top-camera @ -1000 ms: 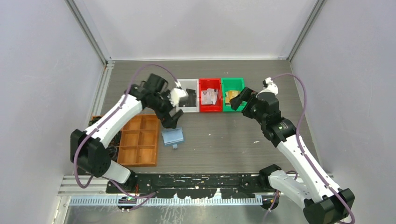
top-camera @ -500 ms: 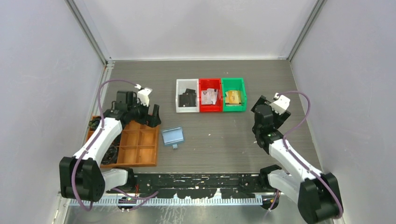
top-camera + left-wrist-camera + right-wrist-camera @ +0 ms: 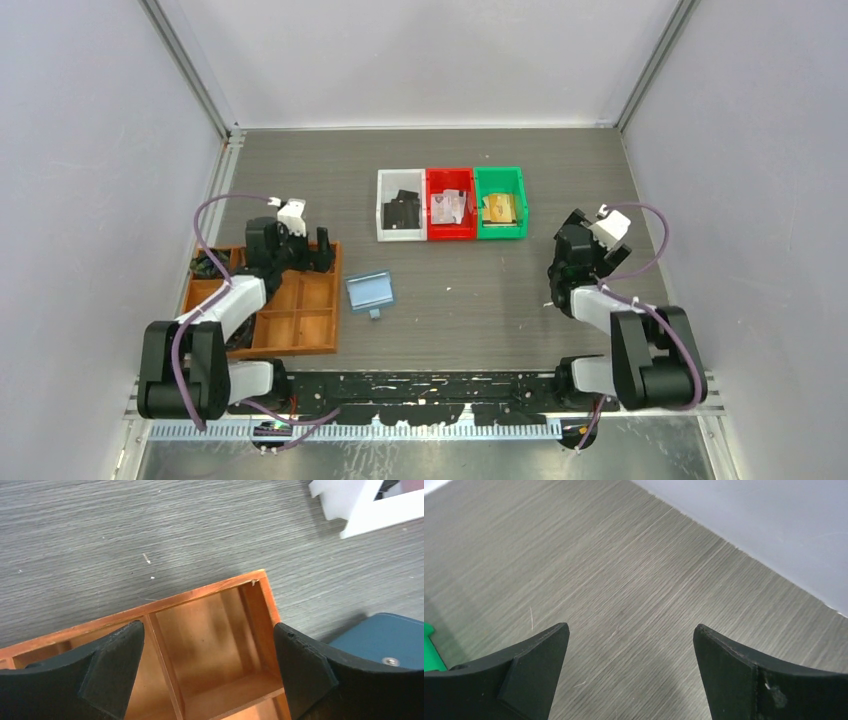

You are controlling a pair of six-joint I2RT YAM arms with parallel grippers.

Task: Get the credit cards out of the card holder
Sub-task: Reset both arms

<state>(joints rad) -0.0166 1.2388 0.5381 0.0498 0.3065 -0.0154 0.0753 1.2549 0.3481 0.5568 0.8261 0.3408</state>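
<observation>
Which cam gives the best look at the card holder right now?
Top external: the whole card holder shows unobstructed, right of the wooden tray. Left wrist catches only a blue corner of it at the frame edge. Right wrist shows none of it.

Bare table (image 3: 470, 300) around card holder (image 3: 369, 291); tray (image 3: 312, 326) leftward

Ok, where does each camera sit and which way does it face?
Top external: above and behind the bases, looking down on the table; left arm and right arm show.
Left wrist: on the left arm, looking down past the open left gripper at the wooden tray.
Right wrist: on the right arm, looking past the open right gripper at table and grey wall.
Shared: top and left wrist both show the wooden tray and wallet.
</observation>
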